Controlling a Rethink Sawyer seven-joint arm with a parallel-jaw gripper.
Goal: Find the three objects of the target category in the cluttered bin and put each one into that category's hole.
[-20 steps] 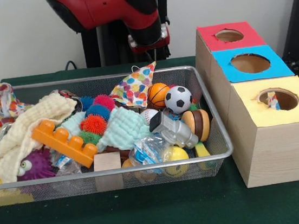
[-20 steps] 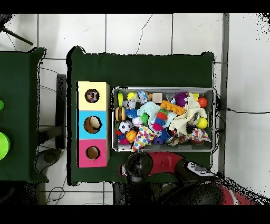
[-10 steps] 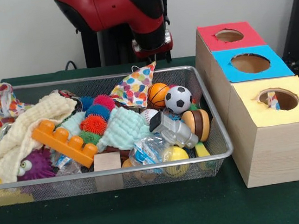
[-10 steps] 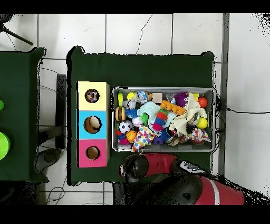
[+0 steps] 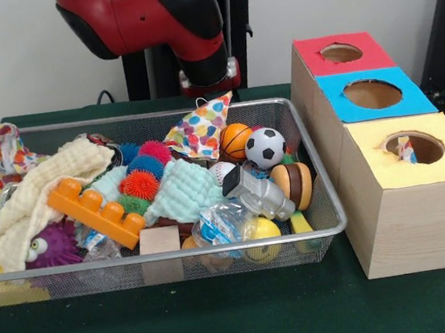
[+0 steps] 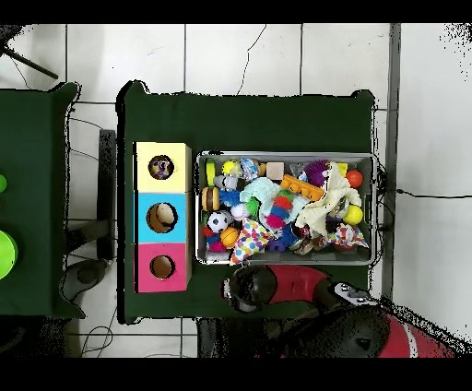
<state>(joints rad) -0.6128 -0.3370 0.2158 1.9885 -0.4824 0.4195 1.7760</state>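
Soccer ball (image 5: 265,147) between basketball (image 5: 235,140) and burger toy (image 5: 294,184), bin (image 5: 324,203) crowded.

I see a dark green cloth (image 5: 225,320) covering the table under everything, and in the overhead view a second green-covered table (image 6: 32,198) stands apart to one side with a bright green round thing (image 6: 5,254) at its edge. The floor (image 6: 240,55) is pale tile, with thin cables (image 6: 88,134) trailing between the two tables. Behind the setup I see a plain light wall (image 5: 15,62).
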